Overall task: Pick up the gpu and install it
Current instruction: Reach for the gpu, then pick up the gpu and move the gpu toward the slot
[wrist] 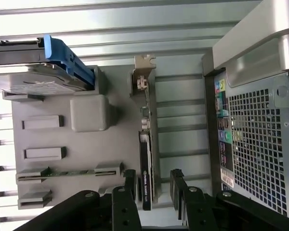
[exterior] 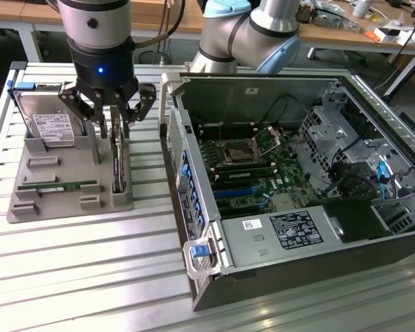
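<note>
- my gripper (exterior: 117, 126) hangs over the grey holder tray (exterior: 69, 202) with its jaws part open. one finger stands on each side of the gpu (exterior: 117, 166), and nothing is pinched yet.
- in the wrist view the fingers (wrist: 176, 185) flank the card (wrist: 145, 163) with a gap showing on both sides, so i judge they are not touching it.
- the gpu stands on its long edge in a slot of the tray, on the side nearest the open computer case (exterior: 256, 90). its silver bracket (wrist: 144, 72) is at the end away from my fingers.
- i judge the card light and stiff, but fragile. it is a thin board with small parts on its faces and a bare contact edge down in the slot.
- the flat faces look smooth and a little slippery. i'd grip squarely across the thickness near the middle of the top edge, clear of the bracket, and press only gently.
- the dark faces look matt and the bracket is bent, shiny sheet metal with a tab at its tip.
- the tray is dull grey plastic with blocky raised rests. it also carries a hard drive (exterior: 52, 124) with a white label, held in a blue carrier, and a narrow green ram stick (exterior: 59, 185) standing on its long edge.
- the case is perforated and folded steel, with a green motherboard inside.
- everything sits on a ribbed aluminium table (exterior: 90, 270) that looks hard and reflective.
</note>
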`<state>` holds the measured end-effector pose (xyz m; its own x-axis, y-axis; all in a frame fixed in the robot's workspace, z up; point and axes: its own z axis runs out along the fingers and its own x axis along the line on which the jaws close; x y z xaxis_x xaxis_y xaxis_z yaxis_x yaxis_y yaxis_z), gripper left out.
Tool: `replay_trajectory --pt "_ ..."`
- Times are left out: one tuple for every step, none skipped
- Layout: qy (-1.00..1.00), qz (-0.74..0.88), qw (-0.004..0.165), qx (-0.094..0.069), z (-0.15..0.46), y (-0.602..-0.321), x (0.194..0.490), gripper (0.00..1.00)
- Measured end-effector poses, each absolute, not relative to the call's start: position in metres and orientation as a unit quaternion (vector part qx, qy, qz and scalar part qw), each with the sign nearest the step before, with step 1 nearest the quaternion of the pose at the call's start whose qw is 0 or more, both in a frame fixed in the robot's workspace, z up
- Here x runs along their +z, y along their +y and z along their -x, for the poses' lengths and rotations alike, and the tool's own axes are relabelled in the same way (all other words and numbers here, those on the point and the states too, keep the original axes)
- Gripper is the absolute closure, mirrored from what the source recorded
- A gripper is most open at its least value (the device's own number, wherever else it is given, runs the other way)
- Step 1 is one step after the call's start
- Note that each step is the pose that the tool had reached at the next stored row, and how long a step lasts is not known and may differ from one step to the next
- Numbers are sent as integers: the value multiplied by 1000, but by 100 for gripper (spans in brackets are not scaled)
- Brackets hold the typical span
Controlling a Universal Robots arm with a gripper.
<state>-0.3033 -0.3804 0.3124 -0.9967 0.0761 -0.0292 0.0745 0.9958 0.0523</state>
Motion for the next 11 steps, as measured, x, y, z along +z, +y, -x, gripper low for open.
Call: replay_trajectory --pt "999 -38 16 26 303 -380 310 58" --pt "999 -37 16 26 304 -380 305 58" --pt "999 -36 16 26 304 -380 298 58" --pt "999 -35 16 26 304 -380 295 58" --pt "999 -35 16 26 304 -380 292 58" --pt "999 -34 16 26 304 -380 288 58" --pt "999 -34 16 26 305 -380 284 58" --pt "999 -34 16 26 306 -380 280 58" --pt "999 -33 15 26 307 -380 277 58" --pt "999 -33 15 26 308 -380 272 58" --pt "999 -33 15 26 308 -380 270 58"
